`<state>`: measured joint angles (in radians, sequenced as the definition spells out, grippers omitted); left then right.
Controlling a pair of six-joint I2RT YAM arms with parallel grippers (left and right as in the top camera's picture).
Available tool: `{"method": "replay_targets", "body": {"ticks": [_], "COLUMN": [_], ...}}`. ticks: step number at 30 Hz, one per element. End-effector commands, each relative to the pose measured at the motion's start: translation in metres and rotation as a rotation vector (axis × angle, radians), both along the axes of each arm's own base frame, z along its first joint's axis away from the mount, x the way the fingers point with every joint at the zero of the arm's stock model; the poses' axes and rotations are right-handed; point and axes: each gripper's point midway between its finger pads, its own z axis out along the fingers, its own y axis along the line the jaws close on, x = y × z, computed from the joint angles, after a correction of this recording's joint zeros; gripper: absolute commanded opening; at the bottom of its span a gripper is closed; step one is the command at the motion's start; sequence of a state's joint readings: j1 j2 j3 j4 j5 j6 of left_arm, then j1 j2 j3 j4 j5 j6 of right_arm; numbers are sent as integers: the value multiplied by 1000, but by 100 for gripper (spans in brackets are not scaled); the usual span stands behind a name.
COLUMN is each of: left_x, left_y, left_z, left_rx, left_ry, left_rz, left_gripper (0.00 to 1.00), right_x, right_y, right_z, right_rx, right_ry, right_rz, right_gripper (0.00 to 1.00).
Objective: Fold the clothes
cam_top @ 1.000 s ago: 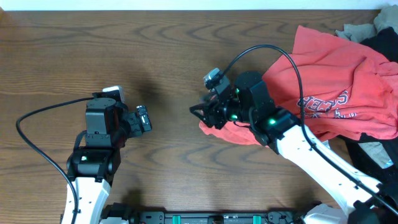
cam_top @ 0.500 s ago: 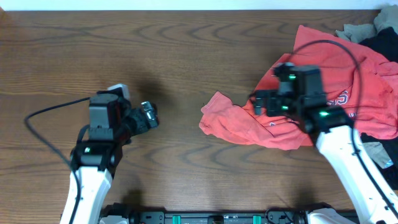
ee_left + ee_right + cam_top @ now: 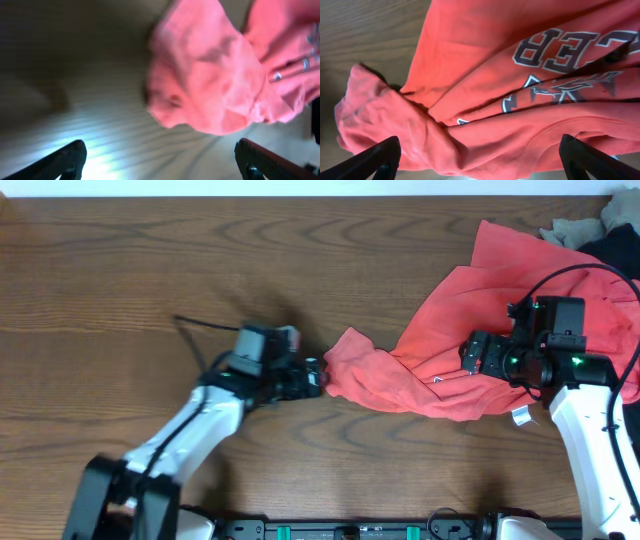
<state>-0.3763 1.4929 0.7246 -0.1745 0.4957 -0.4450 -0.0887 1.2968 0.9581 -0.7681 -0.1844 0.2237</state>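
Overhead, the right arm (image 3: pixel 585 410) covers lettering (image 3: pixel 555 47) on the coral T-shirt (image 3: pixel 420 375).

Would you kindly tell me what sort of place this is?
Probably a robotics lab bench for laundry folding: a wood-grain table, left arm and right arm at its edge, and a crumpled coral-red T-shirt.

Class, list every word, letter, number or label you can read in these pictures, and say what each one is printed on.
"ER": navy letters outlined in white on the coral-red T-shirt, right wrist view. The letters beside them run into a fold and the frame edge.
Lower lettering on the same shirt: creased, unreadable.
White tag at the shirt's edge, overhead view: too small to read.
Left wrist view: lettering blurred, unreadable.
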Motion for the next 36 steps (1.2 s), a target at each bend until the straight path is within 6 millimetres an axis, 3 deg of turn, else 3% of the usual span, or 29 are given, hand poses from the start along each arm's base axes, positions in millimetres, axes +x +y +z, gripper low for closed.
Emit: {"method": "replay_targets", "body": {"ticks": [1, 7, 9, 12, 13, 16, 20, 24, 28, 29, 30, 32, 33, 36], "left_x": [-5, -11, -12, -7, -2, 19, 59, 109, 142, 146, 149, 149, 146, 129], "left_y": [-34, -74, -85, -83, -77, -46, 26, 119, 201, 219, 234, 251, 252, 235], "left_z": [-11, -44, -50, -55, -56, -50, -20, 47, 107, 117, 123, 124, 120, 97], "left_rx": [-42, -61, -71, -50, -27, 43, 149, 164, 150, 153, 157, 158, 153, 123], "left_ry": [43, 81, 68, 48, 33, -20, -103, -251, -389, -408, -420, -418, -395, -268], "left_rz": [-29, -37, -58, -44, -25, 46, 216, 468, 681, 723, 757, 791, 789, 735], "left_gripper": [96, 93, 74, 19, 7, 6, 6, 6, 6, 7, 22, 77, 99, 98], "right_x": [-2, -5, -6, -7, -7, -9, -14, -16, -16, -16, -17, -18, -19, -20], "right_y": [-3, -3, -3, -3, -4, -7, -14, -17, -17, -17, -16, -16, -16, -16], "right_z": [3, 1, 1, 0, 0, -1, -4, -5, -5, -6, -6, -6, -7, -7], "right_rx": [4, 2, 2, 2, -1, -21, -57, -71, -71, -71, -70, -70, -70, -69], "right_ry": [-2, 14, 17, 22, 23, 32, 55, 66, 67, 68, 69, 75, 80, 85], "right_rz": [-15, -9, -8, -9, -10, -20, -38, -44, -44, -44, -44, -44, -44, -44], "right_gripper": [99, 99, 99, 99, 99, 99, 99, 99, 99, 99, 99, 99, 99, 99]}}
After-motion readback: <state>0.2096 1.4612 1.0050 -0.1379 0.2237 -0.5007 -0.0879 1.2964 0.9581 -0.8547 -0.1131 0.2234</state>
